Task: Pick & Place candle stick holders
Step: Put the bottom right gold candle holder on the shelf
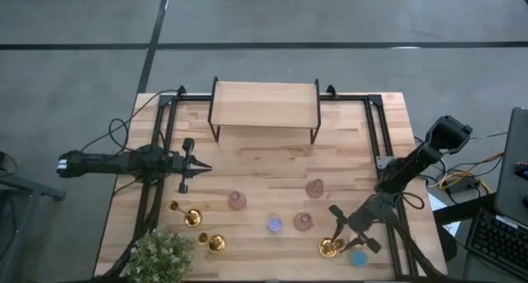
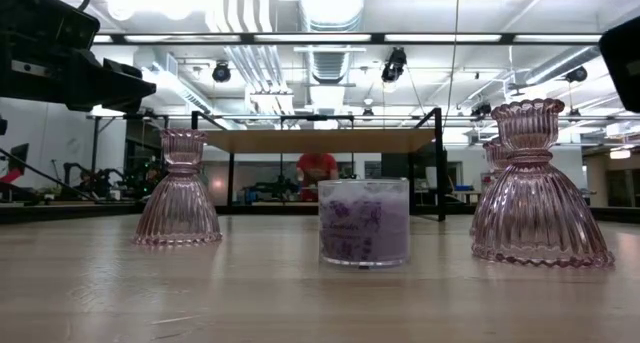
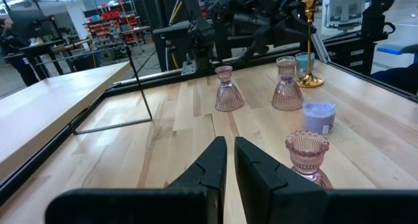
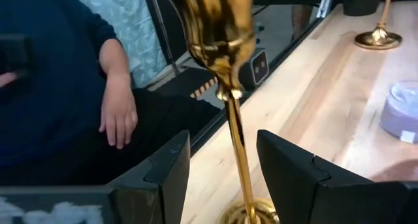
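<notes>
Candlestick point(image 4: 233, 113), gold, upright on table point(image 1: 272, 163) near front right edge; right gripper point(image 4: 222, 178) fingers spread wide either side of stem, not gripping. Left gripper point(image 3: 230, 168) closed, empty.

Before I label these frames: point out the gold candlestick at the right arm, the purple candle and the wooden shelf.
gold candlestick point(image 4: 236, 145), right wrist view, stem.
purple candle point(image 2: 363, 221), low view, glass side.
wooden shelf point(image 1: 264, 103), high view, top board.

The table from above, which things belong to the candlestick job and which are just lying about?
Job: gold candlestick between the open right end effector fingers; two gold candlesticks front left.

Lying about: pink glass holders, purple candle, blue candle, plant, wooden shelf.
</notes>
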Available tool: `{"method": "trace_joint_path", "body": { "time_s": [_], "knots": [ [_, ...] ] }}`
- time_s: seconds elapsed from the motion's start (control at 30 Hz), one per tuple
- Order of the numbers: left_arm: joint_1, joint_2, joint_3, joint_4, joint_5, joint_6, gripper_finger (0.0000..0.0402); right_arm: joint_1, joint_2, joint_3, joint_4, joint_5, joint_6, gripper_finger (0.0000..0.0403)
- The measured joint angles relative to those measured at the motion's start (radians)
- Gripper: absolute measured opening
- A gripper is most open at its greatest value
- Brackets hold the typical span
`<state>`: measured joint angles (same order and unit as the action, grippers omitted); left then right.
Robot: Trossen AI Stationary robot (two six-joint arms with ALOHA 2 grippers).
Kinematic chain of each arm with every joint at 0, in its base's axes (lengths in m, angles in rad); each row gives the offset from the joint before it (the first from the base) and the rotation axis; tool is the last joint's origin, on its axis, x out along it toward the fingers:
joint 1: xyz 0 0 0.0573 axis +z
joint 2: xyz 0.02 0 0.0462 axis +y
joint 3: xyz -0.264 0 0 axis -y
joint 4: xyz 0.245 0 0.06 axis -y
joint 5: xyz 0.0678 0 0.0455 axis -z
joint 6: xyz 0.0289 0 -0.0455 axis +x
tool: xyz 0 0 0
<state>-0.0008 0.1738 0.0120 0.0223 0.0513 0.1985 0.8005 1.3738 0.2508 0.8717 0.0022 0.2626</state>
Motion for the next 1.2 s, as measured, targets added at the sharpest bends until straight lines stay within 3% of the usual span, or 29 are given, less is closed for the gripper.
{"method": "trace_joint_path", "body": {
  "time_s": [0.33,0.77,1.03,1.2],
  "knots": [
    [0.0,0.0,0.0,0.0,0.0,0.0,0.0035,0.0,0.034,0.036,0.0,-0.001,-0.059,0.0116],
    [0.0,0.0,0.0,0.0,0.0,0.0,0.0035,0.0,-0.026,0.002,-0.001,-0.002,-0.083,0.0023],
    [0.0,0.0,0.0,0.0,0.0,0.0,0.0035,-0.008,-0.089,0.003,-0.001,0.005,-0.091,0.0021],
    [0.0,0.0,0.0,0.0,0.0,0.0,0.0035,-0.051,-0.182,0.003,-0.005,0.07,-0.114,0.0022]
  ]
}}
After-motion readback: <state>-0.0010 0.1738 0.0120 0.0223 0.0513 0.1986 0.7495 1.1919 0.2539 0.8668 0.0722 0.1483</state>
